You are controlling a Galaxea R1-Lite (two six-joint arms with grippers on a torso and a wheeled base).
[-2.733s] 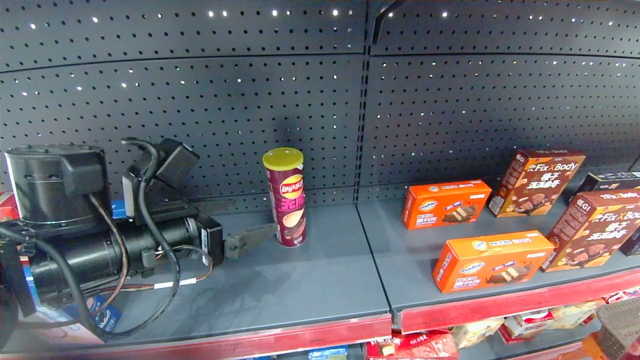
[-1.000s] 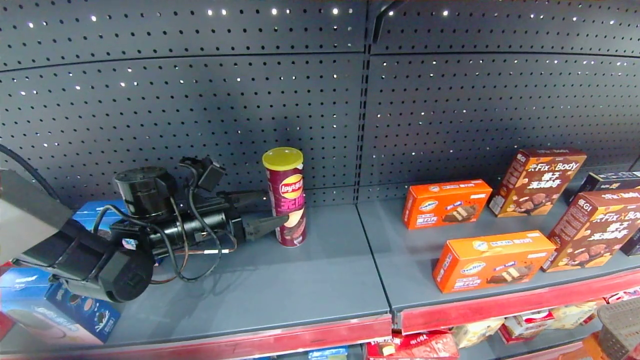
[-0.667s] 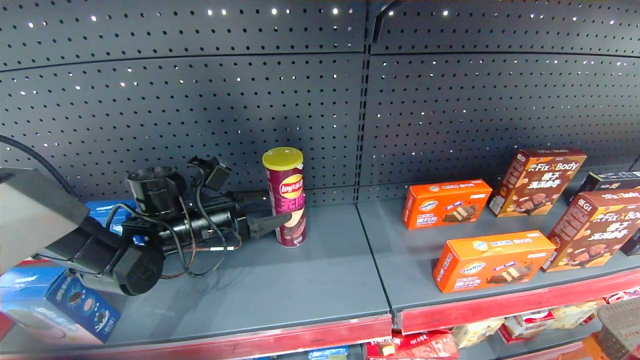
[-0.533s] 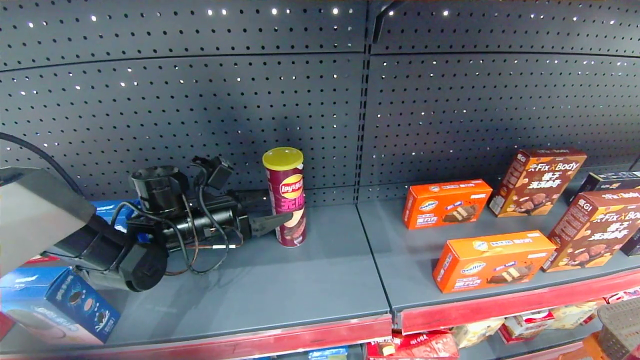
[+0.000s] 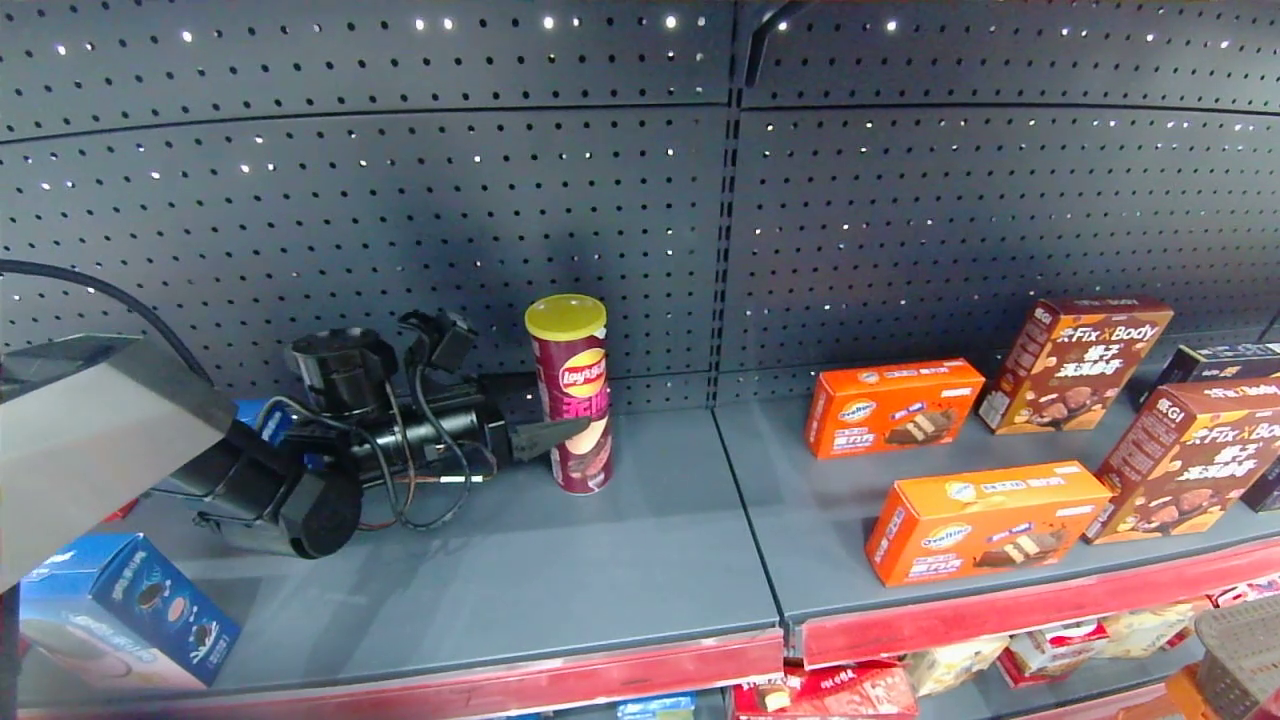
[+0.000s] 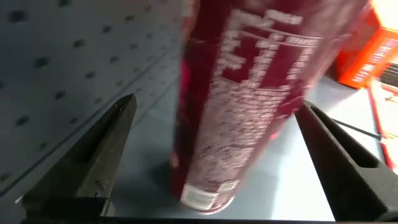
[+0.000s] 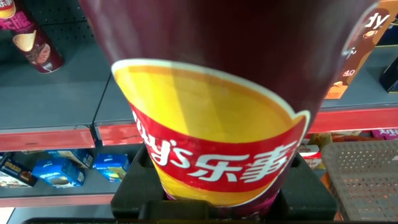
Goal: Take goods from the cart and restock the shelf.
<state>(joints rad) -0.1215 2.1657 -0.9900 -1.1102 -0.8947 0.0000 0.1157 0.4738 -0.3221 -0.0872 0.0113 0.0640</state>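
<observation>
A maroon chips can (image 5: 570, 395) with a yellow lid stands upright on the grey shelf (image 5: 560, 570), near the pegboard back wall. My left gripper (image 5: 555, 408) is open and lies level with the shelf, one finger on each side of the can's lower half. In the left wrist view the can (image 6: 249, 112) sits between the two fingers (image 6: 93, 168) with a gap on both sides. My right gripper (image 7: 217, 202) holds a second chips can (image 7: 217, 124) close to its camera, in front of the shelf. The shelved can (image 7: 31, 37) appears far off there.
Two orange boxes (image 5: 890, 405) (image 5: 985, 520) and brown boxes (image 5: 1070, 365) (image 5: 1190, 455) stand on the shelf's right section. A blue cookie box (image 5: 130, 610) lies at the front left. A red strip (image 5: 500, 685) edges the shelf, with stocked shelves below. A grey basket (image 5: 1240, 650) is at lower right.
My left arm has reached deeper along the shelf toward the back wall, so its open fingers now straddle the standing can. The can itself has not moved.
</observation>
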